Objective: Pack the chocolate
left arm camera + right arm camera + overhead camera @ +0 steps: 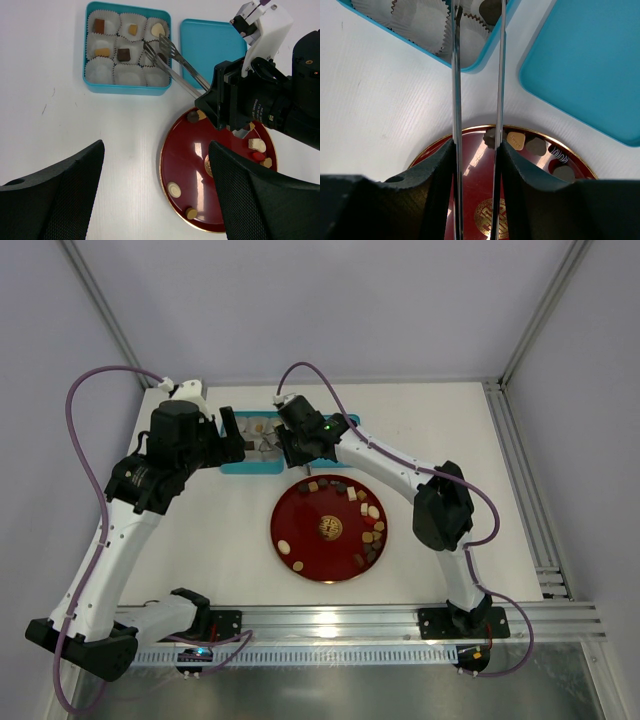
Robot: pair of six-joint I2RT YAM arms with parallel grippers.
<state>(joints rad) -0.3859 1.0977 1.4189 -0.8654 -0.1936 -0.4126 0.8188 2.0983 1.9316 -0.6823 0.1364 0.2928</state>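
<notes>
Chocolate pieces lie round the red plate, among them a white round and a tan square. Several more sit in paper cups of the teal box, such as a dark square. My right gripper is shut on metal tongs, whose slightly parted tips reach over the box's right column. A dark piece lies in a cup between them; contact cannot be told. My left gripper hangs open high over the teal box's left edge, with nothing in it.
The teal lid lies flat just right of the box. The right arm stretches over the plate's far side. Grey enclosure walls surround the white table, and a metal rail runs along the near edge.
</notes>
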